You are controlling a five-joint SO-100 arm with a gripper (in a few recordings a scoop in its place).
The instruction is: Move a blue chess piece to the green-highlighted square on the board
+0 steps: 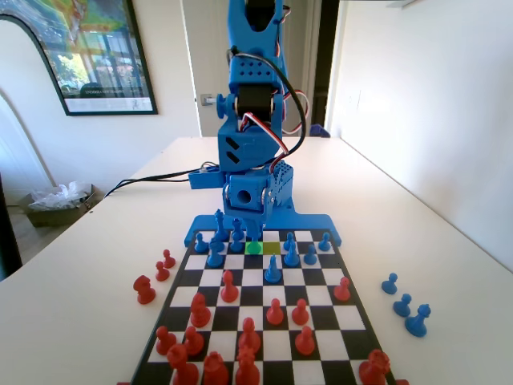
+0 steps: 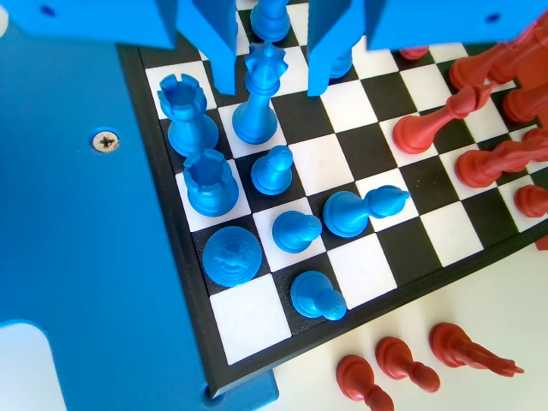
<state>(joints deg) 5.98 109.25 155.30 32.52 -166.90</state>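
Note:
The board (image 1: 321,321) lies ahead, and its lime-green highlighted square (image 1: 254,247) is in the second row from the far edge, just left of a duller olive square (image 1: 272,247). The blue arm (image 1: 252,160) is bent low over that far edge. In the wrist view my gripper (image 2: 272,84) is slightly open, with its jaws on either side of the crown of a tall blue piece (image 2: 259,98). Short round-headed blue chess pieces (image 2: 274,169) (image 2: 295,231) (image 2: 317,295) stand on the board (image 2: 428,235) below it, apart from the jaws.
Two blue rooks (image 2: 190,111) (image 2: 210,184) stand left of the tall piece. Red pieces (image 1: 240,345) crowd the near half of the board. Off the board are red pieces (image 1: 144,289) at the left and blue ones (image 1: 403,305) at the right in the fixed view.

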